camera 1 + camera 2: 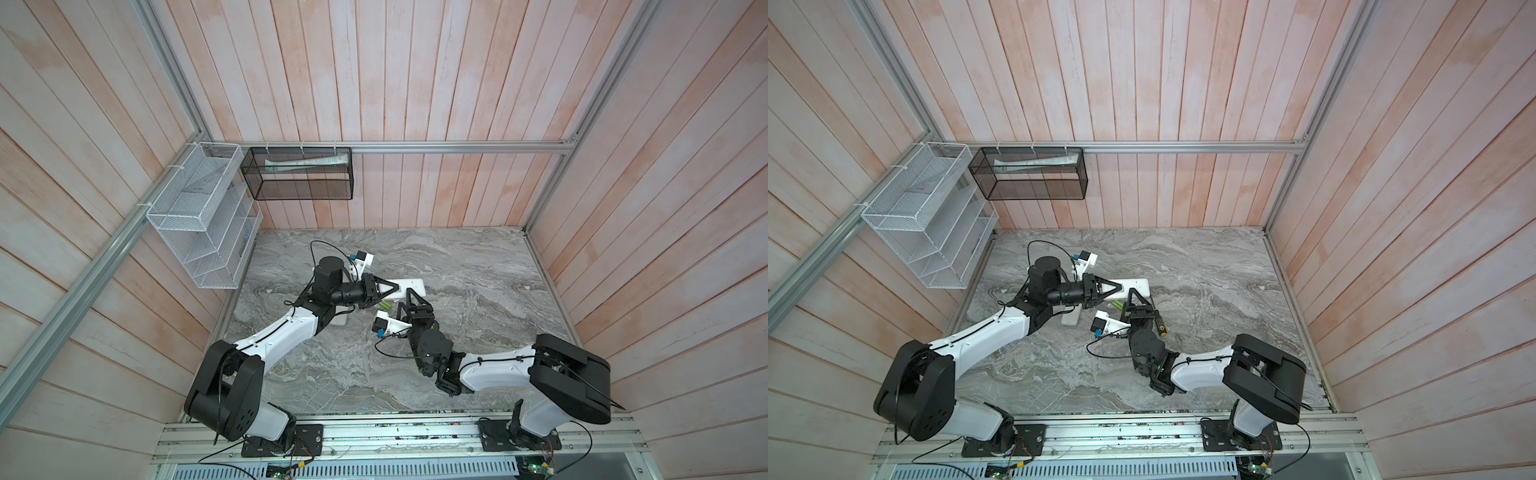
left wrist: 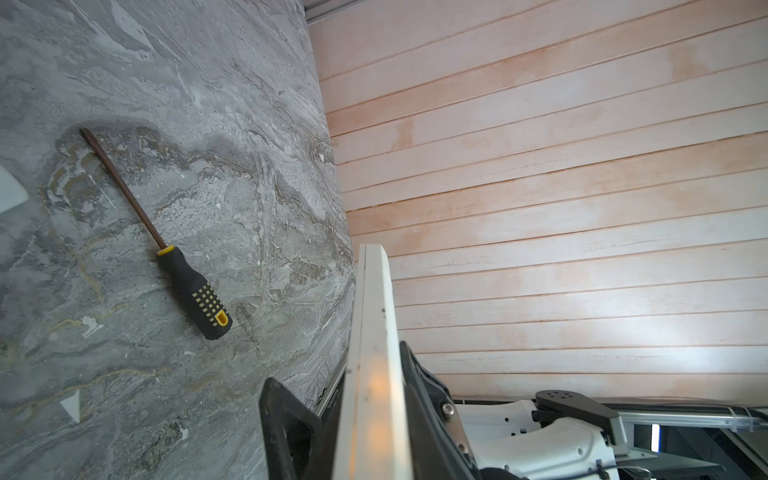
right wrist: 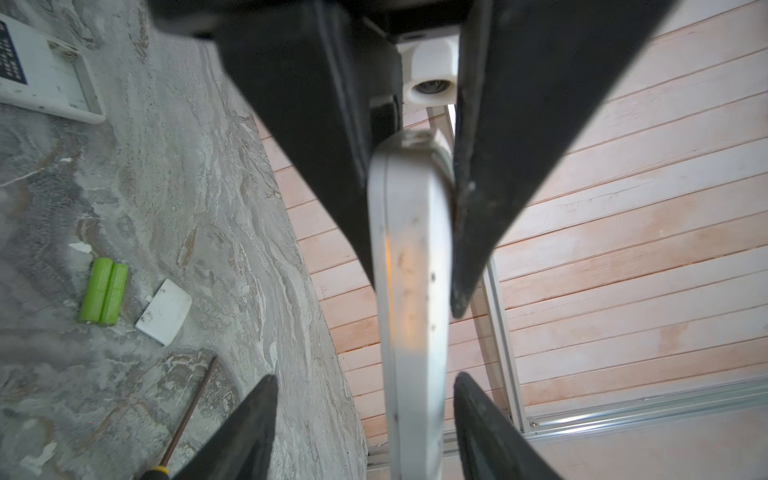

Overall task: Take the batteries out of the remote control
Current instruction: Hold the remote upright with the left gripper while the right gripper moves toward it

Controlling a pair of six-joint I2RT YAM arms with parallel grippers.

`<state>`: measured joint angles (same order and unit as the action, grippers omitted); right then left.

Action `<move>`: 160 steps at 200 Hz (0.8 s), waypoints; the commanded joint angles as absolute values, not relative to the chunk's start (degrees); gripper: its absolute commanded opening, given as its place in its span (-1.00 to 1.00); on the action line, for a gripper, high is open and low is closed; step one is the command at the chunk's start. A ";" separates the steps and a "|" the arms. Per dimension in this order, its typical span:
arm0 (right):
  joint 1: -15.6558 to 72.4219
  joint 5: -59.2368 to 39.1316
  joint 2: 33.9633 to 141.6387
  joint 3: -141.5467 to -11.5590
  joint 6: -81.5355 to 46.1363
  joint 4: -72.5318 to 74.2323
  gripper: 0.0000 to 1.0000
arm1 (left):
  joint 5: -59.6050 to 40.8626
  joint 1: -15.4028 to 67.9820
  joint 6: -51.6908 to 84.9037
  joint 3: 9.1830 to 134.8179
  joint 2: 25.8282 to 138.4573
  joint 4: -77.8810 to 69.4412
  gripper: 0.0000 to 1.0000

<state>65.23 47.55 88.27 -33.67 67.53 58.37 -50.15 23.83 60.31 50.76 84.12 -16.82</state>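
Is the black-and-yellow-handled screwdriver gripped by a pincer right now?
No, the black-and-yellow-handled screwdriver lies flat on the grey marble tabletop, unheld.

The two batteries [image 3: 103, 291] are lime green; the screwdriver [image 2: 195, 291] has a black handle gridded with yellow squares. The remote control [image 3: 411, 291] is white with dark specks, the tabletop [image 1: 457, 270] grey veined marble, the wall [image 1: 415, 83] pale planks washed with pink.
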 commanded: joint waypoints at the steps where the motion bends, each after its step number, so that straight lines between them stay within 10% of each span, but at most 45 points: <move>1: 65.33 43.17 82.66 -34.65 53.77 42.82 0.41 | -48.69 21.90 57.39 49.78 84.75 -18.83 -1.00; 64: 53.84 20.31 70.50 -40.68 17.76 11.72 0.44 | -48.45 19.27 51.00 45.60 83.87 -18.65 -1.00; 160: 28.39 -25.85 72.94 -43.95 -15.24 9.22 0.35 | -51.34 18.37 48.13 39.83 80.74 -23.65 -1.00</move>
<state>31.33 -9.17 72.27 -43.86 -3.44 7.73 -49.43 18.63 49.08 40.91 83.33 -18.79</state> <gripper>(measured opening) 0.680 0.195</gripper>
